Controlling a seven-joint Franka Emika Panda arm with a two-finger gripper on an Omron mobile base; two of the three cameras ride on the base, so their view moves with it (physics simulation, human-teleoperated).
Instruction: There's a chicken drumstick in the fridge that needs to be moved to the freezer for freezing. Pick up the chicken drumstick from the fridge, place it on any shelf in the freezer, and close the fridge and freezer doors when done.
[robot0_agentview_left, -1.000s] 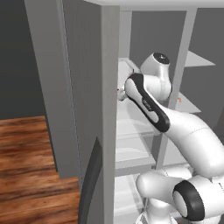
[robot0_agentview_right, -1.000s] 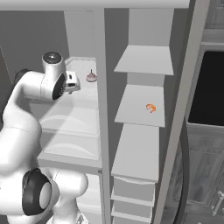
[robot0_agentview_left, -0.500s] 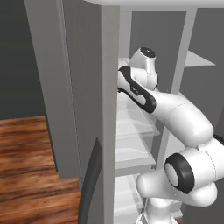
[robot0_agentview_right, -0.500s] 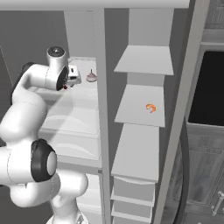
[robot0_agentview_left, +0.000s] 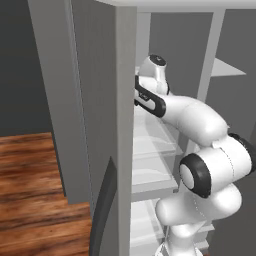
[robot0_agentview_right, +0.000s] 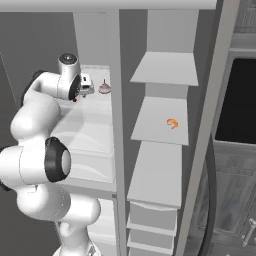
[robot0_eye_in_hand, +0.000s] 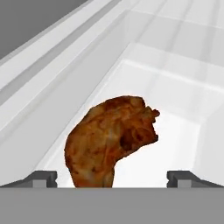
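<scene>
The chicken drumstick (robot0_eye_in_hand: 109, 140) is a reddish-brown piece lying on a white fridge shelf (robot0_eye_in_hand: 175, 109), close up in the hand view. My gripper (robot0_eye_in_hand: 111, 177) is open, with one dark fingertip (robot0_eye_in_hand: 41, 178) on each side of the drumstick's lower end and not touching it. In the right base view the drumstick (robot0_agentview_right: 75, 99) is a tiny dark-red spot just below my gripper (robot0_agentview_right: 81, 92), on an upper shelf of the fridge (robot0_agentview_right: 85, 127). The freezer (robot0_agentview_right: 160, 165) stands to the right with its plain grey shelf (robot0_agentview_right: 157, 135). Both doors are open.
A pinkish round item with a pointed top (robot0_agentview_right: 104, 88) sits just right of the hand on the same shelf. An orange curled bit (robot0_agentview_right: 172, 123) lies on a freezer shelf. The open fridge door (robot0_agentview_left: 95, 100) stands at my left, the freezer door (robot0_agentview_right: 202, 150) at my right.
The arm has swung its hand further in over the upper fridge shelf, toward the drumstick. The fingers have stayed open.
</scene>
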